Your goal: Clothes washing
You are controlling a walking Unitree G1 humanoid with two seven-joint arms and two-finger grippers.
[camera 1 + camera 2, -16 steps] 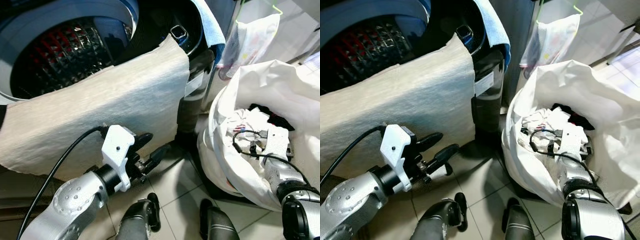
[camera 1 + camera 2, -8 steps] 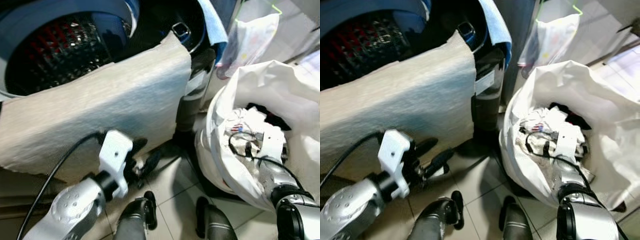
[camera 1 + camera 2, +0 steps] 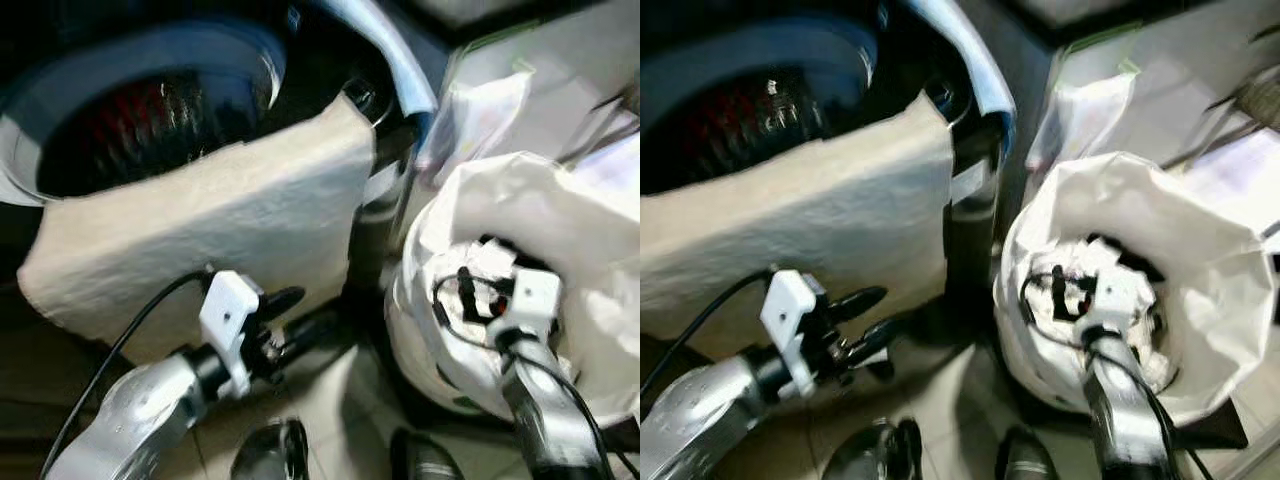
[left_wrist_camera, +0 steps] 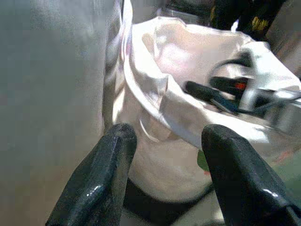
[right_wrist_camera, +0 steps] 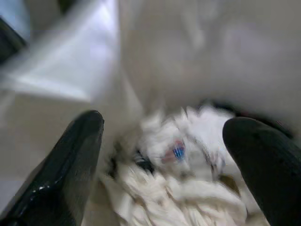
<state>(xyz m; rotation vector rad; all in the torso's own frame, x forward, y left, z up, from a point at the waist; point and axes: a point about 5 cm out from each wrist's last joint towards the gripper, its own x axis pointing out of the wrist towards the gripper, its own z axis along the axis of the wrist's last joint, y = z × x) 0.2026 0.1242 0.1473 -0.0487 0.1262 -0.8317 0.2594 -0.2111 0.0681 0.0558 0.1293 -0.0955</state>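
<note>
A beige towel hangs from the open washer drum down over the machine's front. To its right a white laundry bag stands on the floor with crumpled white clothes inside. My left gripper is held low in front of the towel's lower edge. It is open and holds nothing, and its fingers point toward the bag. My right gripper reaches down into the bag's mouth. Its fingers are spread wide just above the clothes and touch none of them.
A blue cloth lies over the washer's raised rim. The dark washer body stands between the towel and the bag. A thin white plastic bag hangs behind. My feet stand on the tiled floor below.
The whole picture has shifted and blurred, so the camera moved. The right gripper has risen but is still in the bag, and the left one keeps its place before the towel.
</note>
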